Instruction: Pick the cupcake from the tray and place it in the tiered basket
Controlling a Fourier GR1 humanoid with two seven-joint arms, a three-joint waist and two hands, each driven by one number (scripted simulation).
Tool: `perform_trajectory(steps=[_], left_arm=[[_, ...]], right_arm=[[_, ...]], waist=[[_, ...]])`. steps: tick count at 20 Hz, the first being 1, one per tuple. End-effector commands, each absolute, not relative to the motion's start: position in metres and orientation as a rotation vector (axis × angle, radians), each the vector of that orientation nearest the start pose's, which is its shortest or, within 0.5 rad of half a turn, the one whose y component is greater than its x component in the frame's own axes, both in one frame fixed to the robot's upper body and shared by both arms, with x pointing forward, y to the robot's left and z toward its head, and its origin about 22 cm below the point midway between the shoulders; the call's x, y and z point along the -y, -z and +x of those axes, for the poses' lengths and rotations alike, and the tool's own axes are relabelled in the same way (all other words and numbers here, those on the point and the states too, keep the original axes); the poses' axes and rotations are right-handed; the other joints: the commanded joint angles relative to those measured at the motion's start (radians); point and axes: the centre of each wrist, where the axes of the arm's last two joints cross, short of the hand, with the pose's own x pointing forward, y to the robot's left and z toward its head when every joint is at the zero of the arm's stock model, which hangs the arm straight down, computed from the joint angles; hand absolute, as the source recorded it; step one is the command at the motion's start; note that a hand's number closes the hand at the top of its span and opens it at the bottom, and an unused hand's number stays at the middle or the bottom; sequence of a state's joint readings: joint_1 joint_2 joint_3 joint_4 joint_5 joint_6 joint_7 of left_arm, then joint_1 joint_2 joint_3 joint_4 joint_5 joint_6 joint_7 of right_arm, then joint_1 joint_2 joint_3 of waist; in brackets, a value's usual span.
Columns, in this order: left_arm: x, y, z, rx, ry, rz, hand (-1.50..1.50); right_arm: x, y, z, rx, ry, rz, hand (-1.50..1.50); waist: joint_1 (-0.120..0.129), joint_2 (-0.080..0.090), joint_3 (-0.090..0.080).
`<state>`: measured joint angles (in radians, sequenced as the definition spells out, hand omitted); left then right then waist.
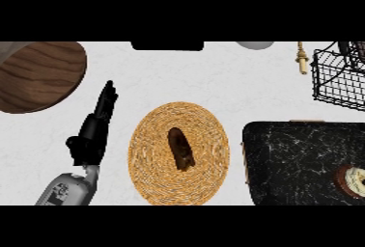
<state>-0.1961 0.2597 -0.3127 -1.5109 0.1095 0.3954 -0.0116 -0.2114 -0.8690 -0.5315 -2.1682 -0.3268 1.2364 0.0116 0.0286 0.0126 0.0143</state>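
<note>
One black left hand [98,126] shows, fingers straight and holding nothing, beside the round woven straw mat [179,152]. Half cut off at the right edge, the small frosted cupcake [352,180] sits on the black marble tray [299,161]. Only a corner of the black wire tiered basket [338,77] shows.

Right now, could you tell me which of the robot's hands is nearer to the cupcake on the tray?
Only the left hand shows, open and upright, far to the left of the cupcake, with the woven mat between them. The right hand is out of view, so I cannot compare them.
</note>
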Motion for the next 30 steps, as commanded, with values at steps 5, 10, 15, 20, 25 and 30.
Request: perform_trajectory(steps=[5,10,15,20,25,30], left_arm=[[-0.191,-0.03,0.277,1.687,0.115,0.166,0.0],[-0.194,-0.027,0.275,1.688,0.123,0.152,0.0],[-0.187,-0.036,0.279,1.698,0.118,0.12,0.0],[-0.192,-0.033,0.281,1.683,0.134,0.147,0.0],[-0.184,-0.034,0.275,1.686,0.123,0.115,0.0],[-0.19,-0.029,0.273,1.682,0.136,0.142,0.0]], right_arm=[[0.327,-0.318,0.161,1.617,-2.04,-0.019,-1.5],[0.33,-0.314,0.165,1.595,-1.973,-0.109,-1.5],[0.329,-0.308,0.171,1.551,-1.945,-0.149,-1.5],[0.326,-0.297,0.179,1.477,-1.946,-0.097,-1.5],[0.321,-0.289,0.184,1.504,-1.938,-0.087,-1.5],[0.321,-0.281,0.191,1.489,-1.935,-0.043,-1.5]], waist=[[-0.008,-0.001,0.002],[0.015,0.008,0.001],[0.022,0.01,0.001],[0.024,0.014,0.002],[0.029,0.008,0.002],[0.028,0.008,0.002]])
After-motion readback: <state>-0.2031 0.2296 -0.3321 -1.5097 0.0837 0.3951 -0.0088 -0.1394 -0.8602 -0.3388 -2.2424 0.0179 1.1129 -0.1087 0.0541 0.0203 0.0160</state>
